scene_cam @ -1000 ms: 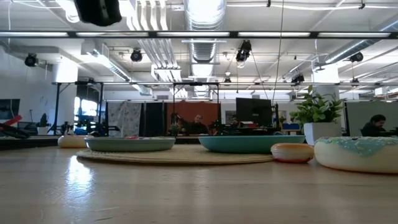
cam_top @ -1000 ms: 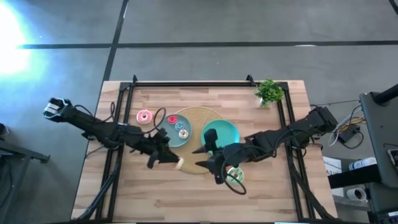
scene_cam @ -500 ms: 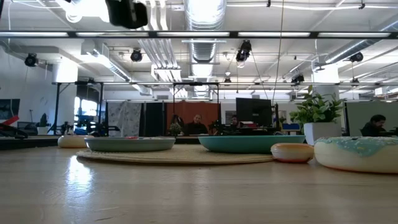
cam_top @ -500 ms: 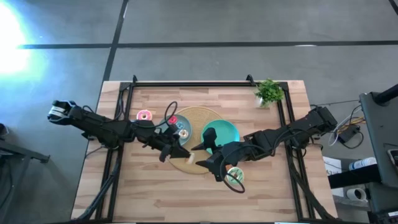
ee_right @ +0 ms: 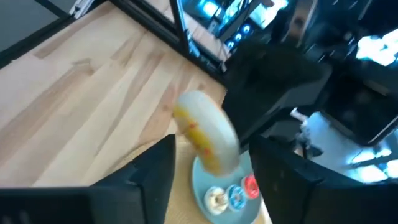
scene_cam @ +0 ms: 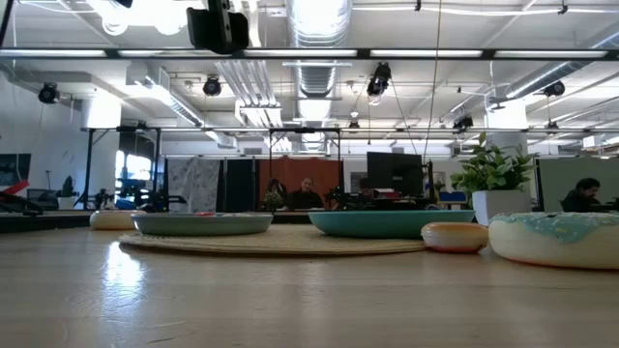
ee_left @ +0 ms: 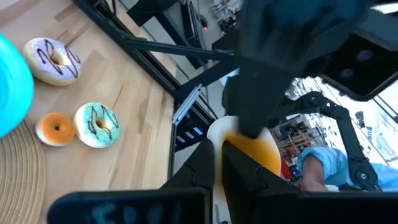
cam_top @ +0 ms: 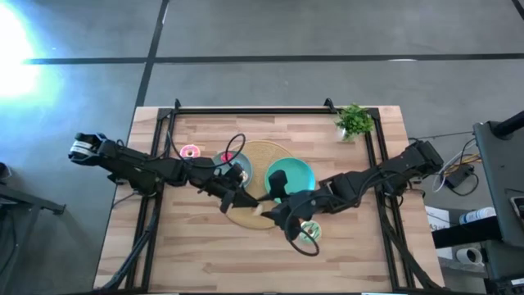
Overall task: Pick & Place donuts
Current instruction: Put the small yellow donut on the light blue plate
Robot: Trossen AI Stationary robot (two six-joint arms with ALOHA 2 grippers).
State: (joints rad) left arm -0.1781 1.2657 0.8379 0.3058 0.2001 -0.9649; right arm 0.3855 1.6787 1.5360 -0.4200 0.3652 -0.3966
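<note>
Wooden tabletop [cam_top: 205, 246]: left gripper [cam_top: 244, 201] clamps a small yellow-iced ring donut [ee_left: 249, 146] (held aloft); right gripper [cam_top: 272, 211] gapes wide just beside it.

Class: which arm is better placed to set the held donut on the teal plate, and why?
Right, probably: its end effector is open on the teal plate's side, ready to take the donut; the left end effector is shut on it.

A cream-and-orange donut [ee_left: 249, 146] hangs edge-on above the surface's middle. A pink donut [cam_top: 190, 152] lies flat toward the left edge, and three small ones [ee_right: 234, 195] sit together on the grey-blue plate. Lilac [ee_left: 55, 60], orange [ee_left: 56, 129] and green [ee_left: 97, 124] donuts lie flat near the right-front part.
</note>
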